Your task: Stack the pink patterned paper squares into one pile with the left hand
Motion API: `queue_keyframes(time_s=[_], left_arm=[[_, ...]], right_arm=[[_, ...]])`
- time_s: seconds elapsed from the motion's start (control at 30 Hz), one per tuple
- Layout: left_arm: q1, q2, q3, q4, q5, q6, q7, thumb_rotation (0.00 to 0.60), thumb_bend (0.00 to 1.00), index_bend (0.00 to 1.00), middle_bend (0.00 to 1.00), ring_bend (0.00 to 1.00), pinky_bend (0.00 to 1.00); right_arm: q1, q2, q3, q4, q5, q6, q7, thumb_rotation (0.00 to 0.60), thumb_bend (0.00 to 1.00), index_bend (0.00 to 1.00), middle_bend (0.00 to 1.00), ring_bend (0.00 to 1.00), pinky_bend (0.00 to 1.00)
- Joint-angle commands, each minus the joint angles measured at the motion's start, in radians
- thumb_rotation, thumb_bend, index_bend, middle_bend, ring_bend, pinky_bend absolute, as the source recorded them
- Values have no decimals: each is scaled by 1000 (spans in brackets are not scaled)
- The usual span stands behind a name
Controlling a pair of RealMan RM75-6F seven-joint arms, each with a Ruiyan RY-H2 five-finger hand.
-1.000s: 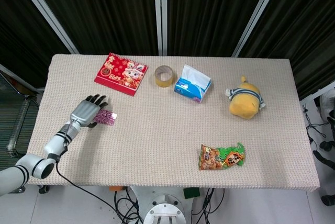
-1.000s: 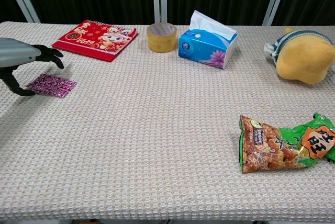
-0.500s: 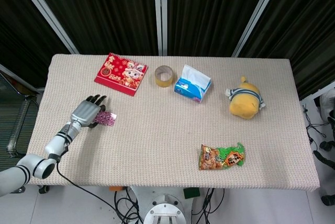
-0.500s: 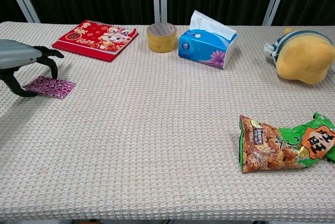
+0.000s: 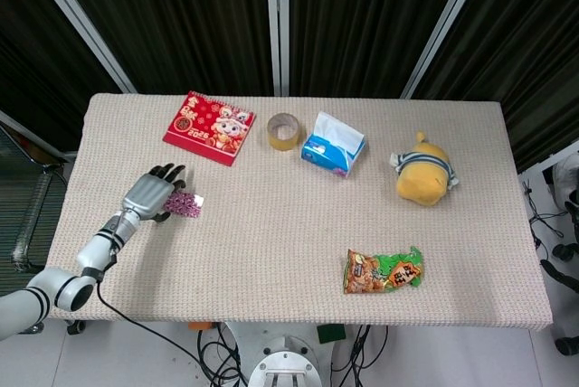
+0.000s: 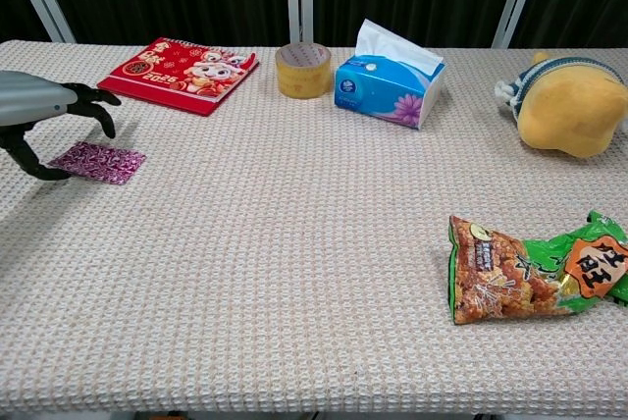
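Your bench (image 5: 271,242) carries everything, covered in a beige woven cloth. Across its far side sit the red calendar (image 5: 206,127), the blue tissue box (image 5: 332,145) and the yellow plush toy (image 5: 423,174); the snack bag (image 5: 383,271) lies nearer you on the right, and the tape roll (image 5: 284,130) stands between calendar and tissues. None of these belongs to the job.

Your left hand (image 5: 149,193) is at the bench's left edge, fingers curved and spread over the pink paper squares (image 6: 97,161). In the chest view the thumb comes down at the paper's near-left edge while the other fingers (image 6: 98,111) arch above its far side without clearly touching. It looks to hold nothing; it hovers rather than pinches. Your right hand does not show in either view.

The pink paper lies flat on the cloth, just right of your hand and well short of the calendar. Only one pink patch is visible, and you cannot tell from here whether it is a single sheet or several already laid together. No stray square shows elsewhere, so the stacking seems done or nearly so; what may remain is squaring the edges and drawing your hand clear.
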Motion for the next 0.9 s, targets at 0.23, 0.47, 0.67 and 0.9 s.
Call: queue_keyframes(time_s=[0.23,0.47,0.67,0.9], left_arm=[[54,85,6,-141,1,95,27,600,226,136,0,0,126],[282,200,0,-359,55,528,-28,498,203,126,0,0,126],[527,211,55,-383,102,870,-77,354,202,126,0,0,125],[625,219,96,-347,142,944,-66,328,203,126,0,0,126]], right_arm=[[-3,0,0,-2,-4,12,5,600,327,0,0,0,0],[-19,-15,4,31,-5,46,34,600,327,0,0,0,0],[-38,-54,5,93,4,72,36,600,327,0,0,0,0],[-34,-69,-6,106,-18,71,34,600,327,0,0,0,0]])
